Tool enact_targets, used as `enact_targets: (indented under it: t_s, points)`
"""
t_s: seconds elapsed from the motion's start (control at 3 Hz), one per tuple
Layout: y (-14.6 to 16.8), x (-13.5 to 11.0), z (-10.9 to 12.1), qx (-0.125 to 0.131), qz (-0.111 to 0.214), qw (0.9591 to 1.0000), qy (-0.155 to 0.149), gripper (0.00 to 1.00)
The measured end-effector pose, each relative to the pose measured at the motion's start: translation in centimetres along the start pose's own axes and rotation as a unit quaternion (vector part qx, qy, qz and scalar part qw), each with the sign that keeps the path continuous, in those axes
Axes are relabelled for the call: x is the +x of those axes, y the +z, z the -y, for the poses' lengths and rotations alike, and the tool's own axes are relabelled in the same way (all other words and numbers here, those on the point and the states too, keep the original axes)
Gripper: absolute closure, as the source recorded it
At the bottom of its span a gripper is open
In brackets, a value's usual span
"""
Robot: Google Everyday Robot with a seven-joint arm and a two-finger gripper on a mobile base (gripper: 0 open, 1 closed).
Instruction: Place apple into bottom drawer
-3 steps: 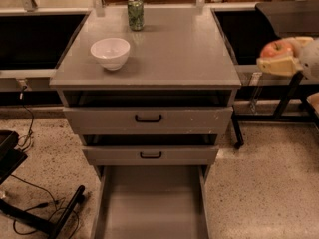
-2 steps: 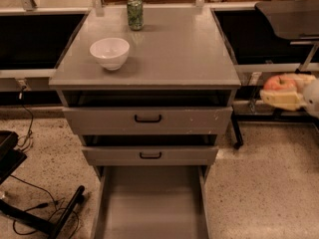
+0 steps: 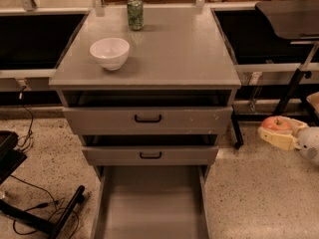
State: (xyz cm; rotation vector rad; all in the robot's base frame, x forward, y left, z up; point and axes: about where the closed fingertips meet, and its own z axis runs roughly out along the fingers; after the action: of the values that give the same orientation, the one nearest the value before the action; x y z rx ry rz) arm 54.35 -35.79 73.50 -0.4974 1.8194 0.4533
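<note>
Drawers first: the bottom drawer (image 3: pixel 152 208) is pulled all the way out toward me, and all I see in it is its own bare grey floor between two thin side walls. Its front end runs off the bottom of my view. The two upper drawers (image 3: pixel 148 119) are cracked open a bit, dark gaps above each, and I can't tell what's inside. On the cabinet top (image 3: pixel 184 54) the white bowl (image 3: pixel 109 52) shows its white inside and outer wall.

Count: three drawers, two black handles (image 3: pixel 150 155), one bowl, one green can (image 3: pixel 135 13) at the back edge, one apple (image 3: pixel 276 123).

The apple isn't near any drawer. It's clamped between the cream fingers of the gripper (image 3: pixel 273 131), which sits out to the right of the cabinet, about level with the top drawer, over the speckled floor (image 3: pixel 259 193).

Room-wise, a black leg (image 3: pixel 235 133) stands just beside the cabinet's right side, between it and the gripper. Open floor lies right of the bottom drawer. On the left, a black stand (image 3: pixel 60 215) and cables (image 3: pixel 30 223) lie near the drawer's left wall.
</note>
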Motion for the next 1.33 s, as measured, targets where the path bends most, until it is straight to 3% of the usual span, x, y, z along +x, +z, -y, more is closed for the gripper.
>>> enact_targets:
  t_s: [0.33, 0.67, 1.0, 1.33]
  points:
    - [0.0, 0.0, 0.0, 0.000, 0.000, 1.0000, 0.000, 1.00]
    - [1.9, 2.9, 0.0, 0.002, -0.024, 0.9997, 0.001, 1.00]
    - [4.3, 10.3, -0.5, -0.008, -0.056, 0.9984, 0.000, 1.00]
    - [6.6, 17.7, -0.8, -0.016, -0.063, 0.9978, -0.013, 1.00]
